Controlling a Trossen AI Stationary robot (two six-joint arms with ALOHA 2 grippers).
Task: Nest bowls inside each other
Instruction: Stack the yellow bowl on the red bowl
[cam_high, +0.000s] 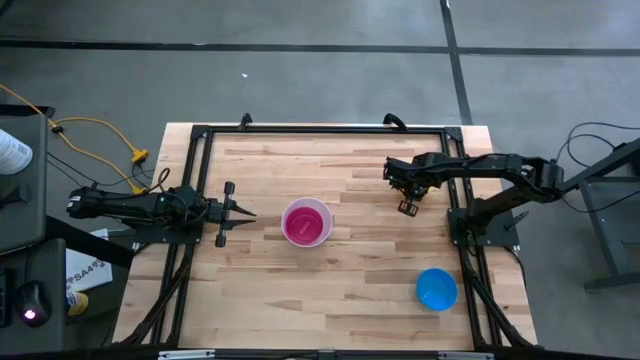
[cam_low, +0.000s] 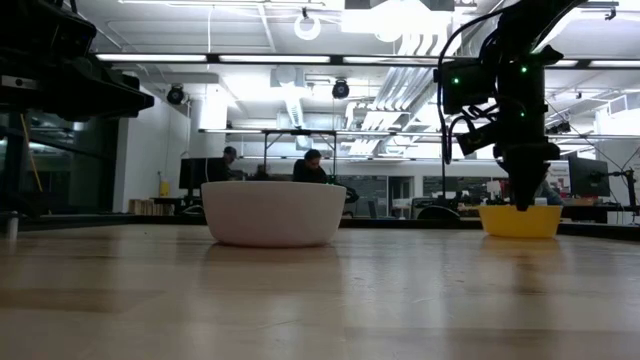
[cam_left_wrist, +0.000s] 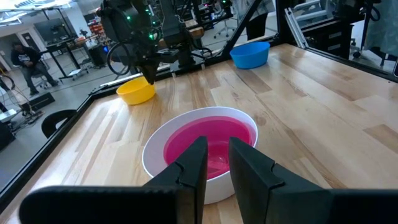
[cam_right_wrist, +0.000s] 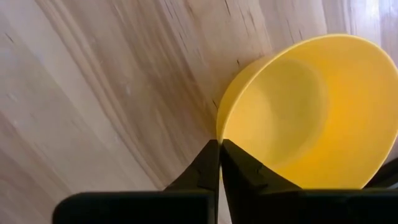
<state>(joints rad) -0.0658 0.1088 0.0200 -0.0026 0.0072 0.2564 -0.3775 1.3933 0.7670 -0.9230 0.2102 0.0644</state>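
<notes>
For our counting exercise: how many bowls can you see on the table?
4: a white bowl mid-table with a pink bowl nested inside; a yellow bowl under the right gripper; a blue bowl at the near right. Others may be nested unseen.

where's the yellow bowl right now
The yellow bowl sits on the table's right half toward the far edge, under the right tool, which is shut on its rim; in the high view the arm hides it, up-right of the white bowl.
</notes>
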